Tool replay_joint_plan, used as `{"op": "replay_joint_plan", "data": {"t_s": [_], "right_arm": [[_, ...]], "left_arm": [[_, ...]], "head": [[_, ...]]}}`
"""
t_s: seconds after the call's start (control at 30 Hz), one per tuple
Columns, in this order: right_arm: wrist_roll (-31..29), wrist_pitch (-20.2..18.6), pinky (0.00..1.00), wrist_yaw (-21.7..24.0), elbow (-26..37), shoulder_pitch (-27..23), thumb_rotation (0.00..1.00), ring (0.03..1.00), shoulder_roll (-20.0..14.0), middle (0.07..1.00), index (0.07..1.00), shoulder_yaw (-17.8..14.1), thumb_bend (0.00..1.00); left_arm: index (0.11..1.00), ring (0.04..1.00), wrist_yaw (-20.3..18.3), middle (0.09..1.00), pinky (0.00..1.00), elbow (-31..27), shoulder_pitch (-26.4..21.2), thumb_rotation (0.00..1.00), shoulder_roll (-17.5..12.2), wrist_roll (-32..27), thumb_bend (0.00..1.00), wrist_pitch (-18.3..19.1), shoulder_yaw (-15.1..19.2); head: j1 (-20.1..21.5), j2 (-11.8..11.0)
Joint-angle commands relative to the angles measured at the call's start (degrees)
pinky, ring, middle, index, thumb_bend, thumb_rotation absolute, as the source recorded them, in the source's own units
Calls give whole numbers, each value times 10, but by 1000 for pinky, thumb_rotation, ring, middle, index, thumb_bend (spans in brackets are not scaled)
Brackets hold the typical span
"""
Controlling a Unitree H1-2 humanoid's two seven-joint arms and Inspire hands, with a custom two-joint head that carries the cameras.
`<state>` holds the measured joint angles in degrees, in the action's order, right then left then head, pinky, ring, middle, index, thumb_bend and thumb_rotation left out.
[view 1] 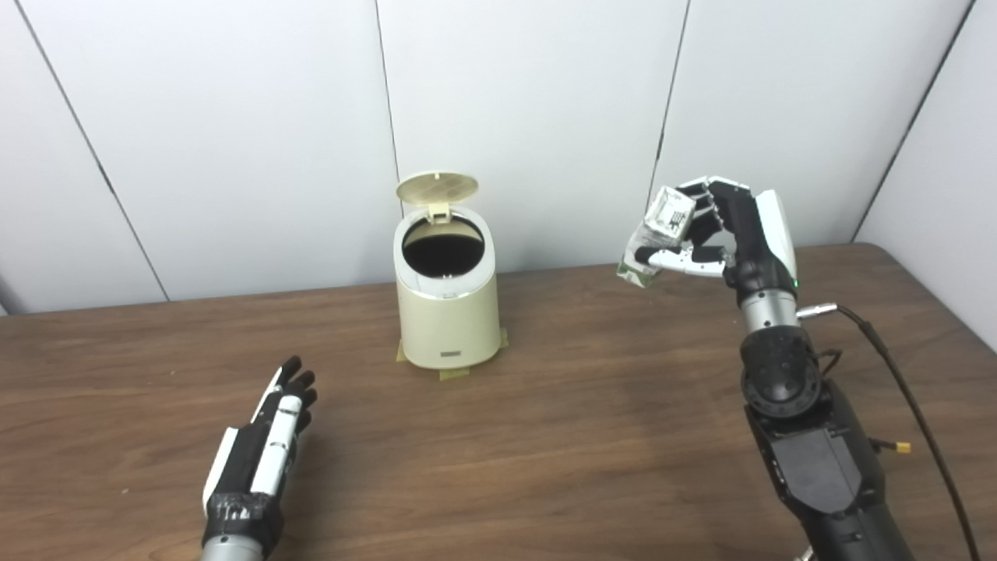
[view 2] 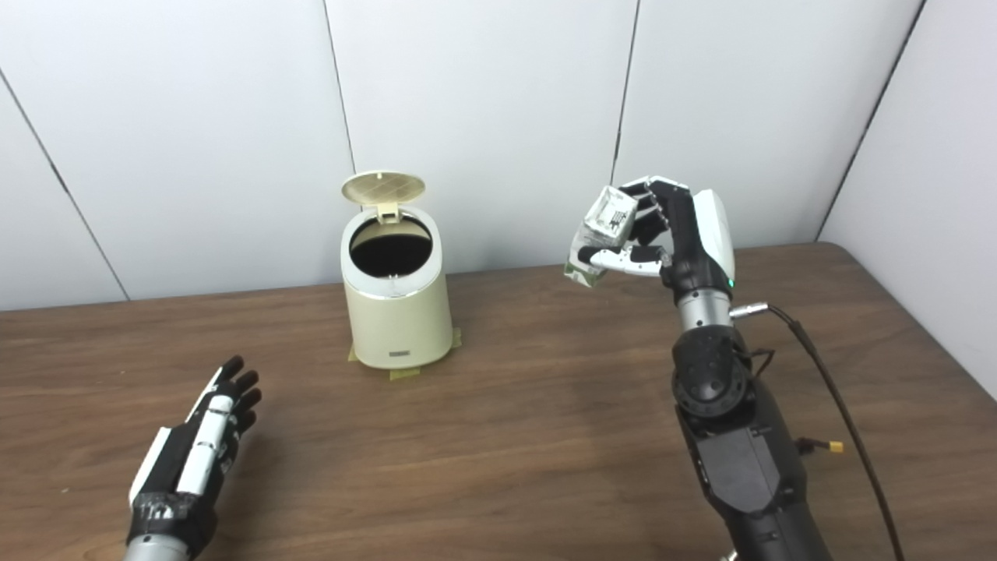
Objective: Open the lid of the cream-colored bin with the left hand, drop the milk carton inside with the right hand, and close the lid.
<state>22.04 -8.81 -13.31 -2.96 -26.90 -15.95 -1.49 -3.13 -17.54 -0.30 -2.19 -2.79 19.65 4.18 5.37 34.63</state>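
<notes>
One brown wooden table (view 1: 545, 436), white wall panels (view 1: 234, 117).

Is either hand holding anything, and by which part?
The right hand grips the milk carton around its body, thumb across the front. The left hand holds nothing.

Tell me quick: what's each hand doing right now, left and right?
Left hand: open, holding nothing, fingers extended low over the table.
Right hand: shut on the milk carton, raised in the air to the right of the open bin.
</notes>
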Motion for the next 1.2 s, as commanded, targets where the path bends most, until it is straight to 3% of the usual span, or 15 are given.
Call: {"op": "replay_joint_plan", "data": {"t_s": [0.0, 0.2, 0.6, 0.83, 1.17], "right_arm": [[6, -2, 352, -2, 47, -48, 0, 387, 10, 487, 526, -2, 517], [7, -11, 346, 14, 86, -67, 0, 394, 48, 481, 530, 17, 517], [24, -21, 308, 29, 69, -120, 0, 366, 108, 487, 539, 49, 512], [17, 28, 312, 29, 6, -144, 0, 374, 125, 487, 533, 68, 514], [20, 80, 303, 5, -86, -174, 0, 377, 147, 487, 526, 83, 515]], "left_arm": [[974, 959, 5, 961, 985, -2, -12, 840, 0, -11, 381, -31, 6], [959, 949, 6, 951, 978, 7, -5, 853, 1, -11, 393, -60, 9], [936, 935, 19, 932, 946, 1, 5, 793, 16, 5, 430, -54, -16], [942, 933, 26, 932, 952, 6, 8, 823, 26, 12, 426, -62, -24], [938, 932, 35, 923, 958, 21, 7, 783, 37, 16, 461, -73, -32]], "head": [[-7, -1], [-43, -5], [-71, -13], [-79, -17], [-91, -28]]}}
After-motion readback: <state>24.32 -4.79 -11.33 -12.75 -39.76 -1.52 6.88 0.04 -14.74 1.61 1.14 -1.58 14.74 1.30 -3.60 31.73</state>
